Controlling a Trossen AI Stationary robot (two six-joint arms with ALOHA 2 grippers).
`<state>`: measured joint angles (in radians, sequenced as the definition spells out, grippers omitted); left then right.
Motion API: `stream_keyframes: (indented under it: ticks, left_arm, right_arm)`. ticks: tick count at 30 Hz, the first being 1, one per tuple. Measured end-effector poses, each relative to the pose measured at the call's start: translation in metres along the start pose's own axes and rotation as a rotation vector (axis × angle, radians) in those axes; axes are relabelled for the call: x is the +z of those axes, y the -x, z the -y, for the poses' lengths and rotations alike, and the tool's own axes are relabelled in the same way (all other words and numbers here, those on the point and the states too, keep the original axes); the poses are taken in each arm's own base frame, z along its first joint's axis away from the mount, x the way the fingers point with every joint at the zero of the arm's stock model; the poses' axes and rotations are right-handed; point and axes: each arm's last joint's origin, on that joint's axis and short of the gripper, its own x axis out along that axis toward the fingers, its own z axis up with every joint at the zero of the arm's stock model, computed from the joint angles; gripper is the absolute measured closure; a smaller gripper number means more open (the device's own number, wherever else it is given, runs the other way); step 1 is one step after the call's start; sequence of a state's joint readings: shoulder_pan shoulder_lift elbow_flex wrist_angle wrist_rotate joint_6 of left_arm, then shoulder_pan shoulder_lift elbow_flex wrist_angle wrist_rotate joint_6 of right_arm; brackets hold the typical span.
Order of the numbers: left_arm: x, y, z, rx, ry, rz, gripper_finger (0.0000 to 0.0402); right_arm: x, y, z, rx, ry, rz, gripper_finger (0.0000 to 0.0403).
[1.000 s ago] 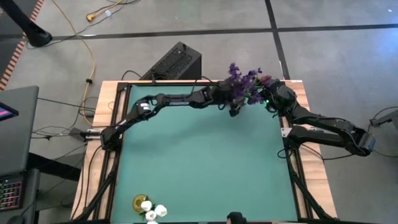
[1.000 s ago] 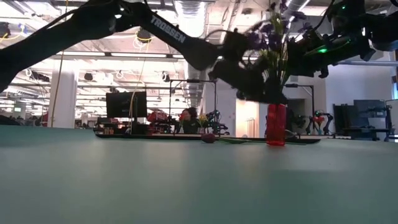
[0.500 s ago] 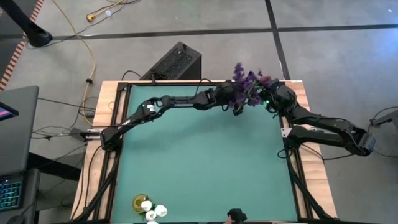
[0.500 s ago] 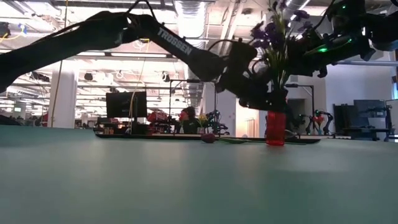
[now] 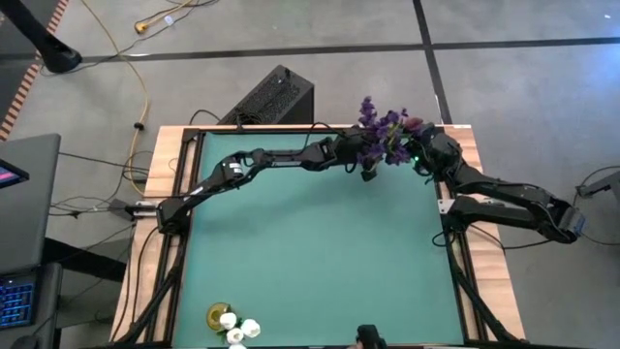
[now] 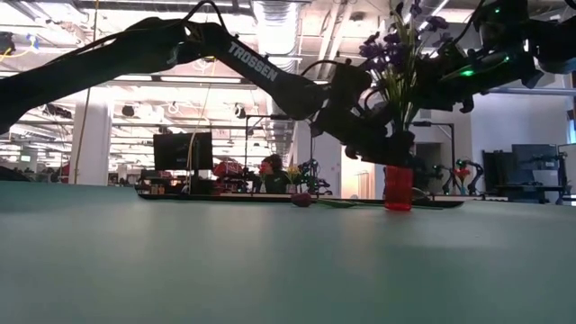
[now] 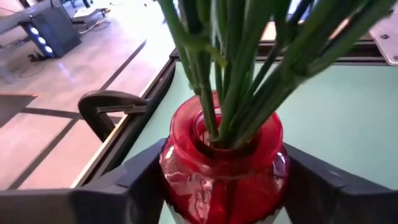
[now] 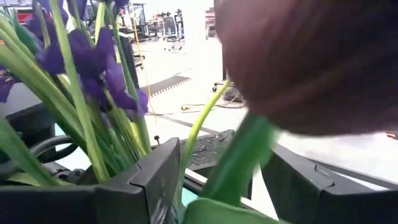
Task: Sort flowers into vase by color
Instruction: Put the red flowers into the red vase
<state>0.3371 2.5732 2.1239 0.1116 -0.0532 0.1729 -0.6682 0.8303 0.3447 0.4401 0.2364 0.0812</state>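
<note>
Right, from my remote seat the action sits at about one o'clock on the green table [image 5: 310, 252], up near its far edge. The left gripper [image 7: 221, 186] straddles the red vase [image 7: 222, 160], one dark finger on either side of the glass body; I can't tell whether the pads actually touch the glass or only flank it, so I'll call the fingers spread around it. A bunch of green stems [image 7: 236, 74] stands in the vase's mouth, topped by the purple sprigs [image 5: 380, 121] (they rise well above the arm in the low view). The right gripper [image 8: 214, 180] hangs just beside those sprigs, on their three o'clock side, its fingers part open around the green stem of a dark red tulip [image 8: 311, 62] whose bud fills much of its wrist view. Another dark red bud [image 6: 301, 199] lies on the far table surface, at the vase's nine o'clock in the low view. Down at seven o'clock, near the table's near edge, white tulip heads [image 5: 237, 330] cluster beside a yellowish vase [image 5: 217, 315].
</note>
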Motion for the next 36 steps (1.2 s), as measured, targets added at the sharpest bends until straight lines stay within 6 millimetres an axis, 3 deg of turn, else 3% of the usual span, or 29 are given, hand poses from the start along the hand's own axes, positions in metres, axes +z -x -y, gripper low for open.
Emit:
stream_keyframes:
  ticks: [2,7,19,23,28,36]
  left_arm:
    - [0.0,0.0,0.0,-0.011,0.001,-0.002,0.0178]
    - [0.0,0.001,0.001,-0.049,0.018,-0.002,0.0178]
    - [0.015,0.016,-0.006,-0.173,0.027,-0.057,0.0178]
    - [0.025,0.024,-0.008,-0.202,-0.015,-0.071,0.0178]
    - [0.02,0.026,-0.006,-0.225,-0.026,-0.132,0.0178]
    - [0.015,0.028,-0.003,-0.358,-0.058,-0.162,0.0178]
  right_arm:
    - [-0.001,0.0,0.0,0.002,-0.001,-0.014,0.0158]
    - [0.003,-0.002,-0.001,-0.011,0.023,-0.166,0.0158]
    - [0.042,0.004,-0.006,0.011,0.118,-0.388,0.0158]
    - [0.052,0.006,-0.006,-0.003,0.124,-0.382,0.0158]
    - [0.064,0.007,-0.007,0.001,0.129,-0.363,0.0158]
    - [0.061,0.014,-0.012,0.079,0.267,-0.466,0.0158]
